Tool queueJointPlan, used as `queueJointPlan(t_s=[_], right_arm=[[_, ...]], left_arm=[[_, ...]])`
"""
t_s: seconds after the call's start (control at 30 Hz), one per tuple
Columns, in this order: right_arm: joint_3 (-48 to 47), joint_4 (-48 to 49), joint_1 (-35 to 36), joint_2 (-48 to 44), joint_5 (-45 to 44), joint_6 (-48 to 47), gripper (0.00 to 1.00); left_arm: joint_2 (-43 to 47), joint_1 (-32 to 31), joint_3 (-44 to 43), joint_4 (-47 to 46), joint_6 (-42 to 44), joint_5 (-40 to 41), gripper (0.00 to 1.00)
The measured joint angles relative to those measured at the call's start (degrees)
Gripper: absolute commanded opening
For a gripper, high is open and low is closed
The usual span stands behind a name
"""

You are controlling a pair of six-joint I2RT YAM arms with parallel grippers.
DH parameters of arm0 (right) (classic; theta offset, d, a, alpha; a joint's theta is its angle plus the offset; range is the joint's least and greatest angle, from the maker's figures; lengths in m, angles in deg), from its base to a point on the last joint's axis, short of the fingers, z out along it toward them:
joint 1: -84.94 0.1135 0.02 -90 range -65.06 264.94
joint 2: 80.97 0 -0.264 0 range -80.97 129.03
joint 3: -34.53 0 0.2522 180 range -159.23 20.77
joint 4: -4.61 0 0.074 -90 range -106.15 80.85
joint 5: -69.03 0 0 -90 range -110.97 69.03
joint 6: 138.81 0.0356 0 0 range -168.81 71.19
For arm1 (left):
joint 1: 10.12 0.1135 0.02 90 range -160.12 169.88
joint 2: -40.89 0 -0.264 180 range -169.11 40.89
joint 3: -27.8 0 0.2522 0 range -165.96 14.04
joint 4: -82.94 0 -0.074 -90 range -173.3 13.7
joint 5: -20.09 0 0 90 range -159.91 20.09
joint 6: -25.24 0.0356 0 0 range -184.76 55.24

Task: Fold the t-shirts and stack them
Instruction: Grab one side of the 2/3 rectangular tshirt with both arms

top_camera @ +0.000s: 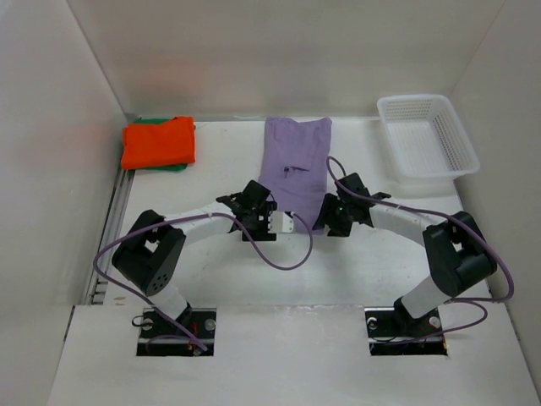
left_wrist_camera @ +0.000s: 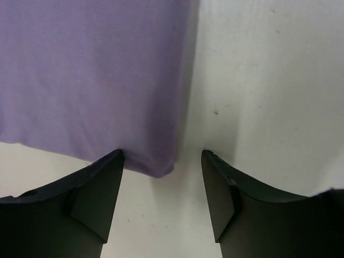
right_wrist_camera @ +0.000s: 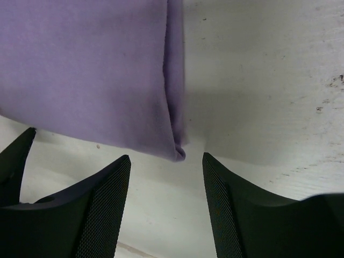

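The pale lavender t-shirt (top_camera: 296, 156) lies folded into a long strip at the middle of the table. My left gripper (top_camera: 258, 207) is open at its near left corner; in the left wrist view the shirt (left_wrist_camera: 91, 75) ends in a corner between the spread fingers of the gripper (left_wrist_camera: 162, 156). My right gripper (top_camera: 334, 211) is open at the near right corner; the shirt (right_wrist_camera: 86, 64) has its folded corner just ahead of the gripper (right_wrist_camera: 166, 157). The bright orange t-shirt (top_camera: 158, 141) lies folded on the green t-shirt (top_camera: 175, 167) at the back left.
A white mesh basket (top_camera: 414, 100) stands at the back right. White walls close in the table on the left, back and right. Purple cables loop from both arms over the near part of the table.
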Motion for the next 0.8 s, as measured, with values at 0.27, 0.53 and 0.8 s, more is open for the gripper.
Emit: queueJointPlan(t_s=[0.27, 0.53, 0.8], right_arm=[[2.73, 3.58, 0.0, 0.11, 0.68, 3.34, 0.41], [4.33, 6.64, -0.35, 0.98, 1.01, 4.63, 0.01], [5.53, 7.48, -0.35, -1.29, 1.25, 4.87, 0.0]], left_arm=[[-2.12, -0.15, -0.55, -4.09, 1.07, 1.92, 0.36], [-3.34, -0.39, -0.52, -4.98, 1.05, 2.99, 0.03], [-2.82, -0.42, -0.55, -4.31, -1.29, 3.26, 0.0]])
